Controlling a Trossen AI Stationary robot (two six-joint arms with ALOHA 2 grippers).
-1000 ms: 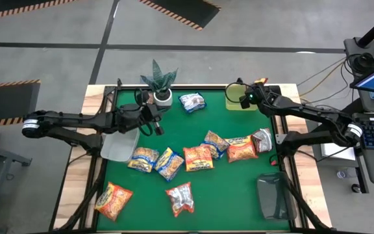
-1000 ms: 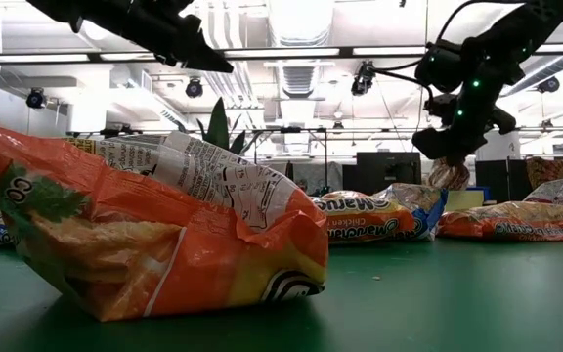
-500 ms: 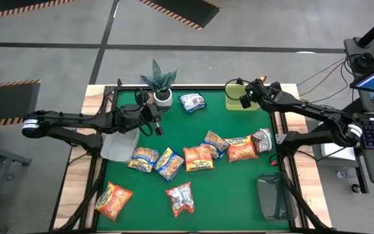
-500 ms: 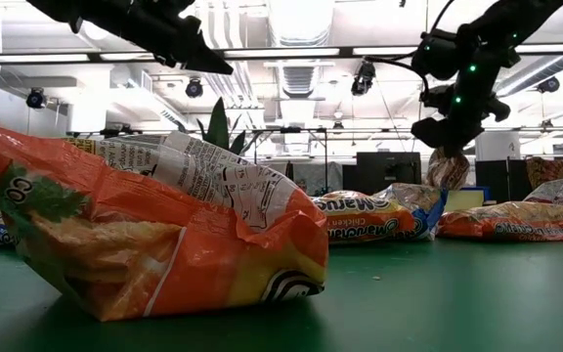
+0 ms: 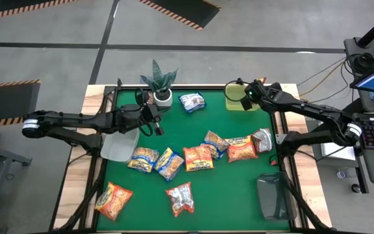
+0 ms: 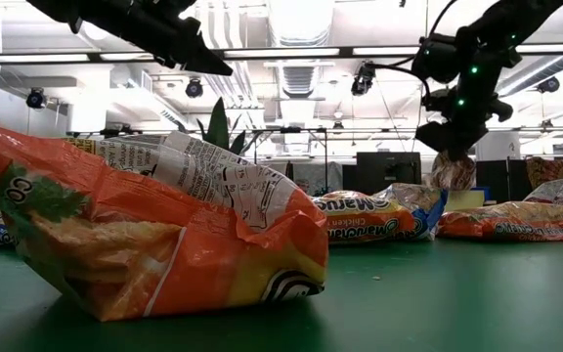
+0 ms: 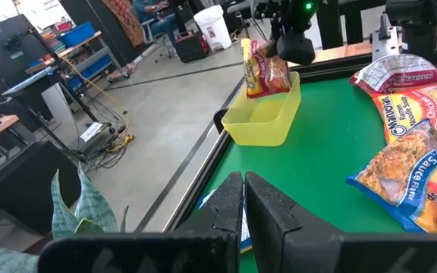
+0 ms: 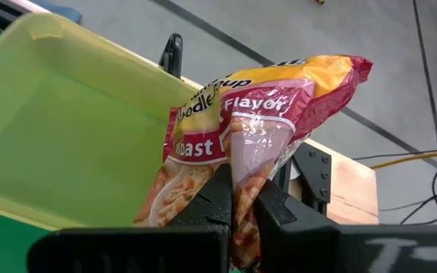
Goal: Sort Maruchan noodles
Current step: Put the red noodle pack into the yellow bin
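Noodles: red-and-yellow crinkly plastic ramen packet (image 8: 234, 152) dangling over the lime-green square tray (image 7: 268, 117).
Right pincer (image 8: 237, 201): pinching it.
Left pincer (image 7: 243, 199): pressed together, empty, near the plant.

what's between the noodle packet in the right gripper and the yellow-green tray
Nothing visible. The right gripper is shut on the noodle packet, which hangs directly over the yellow-green tray. The tray looks empty, with open air below the packet. The left gripper waits shut near the plant.
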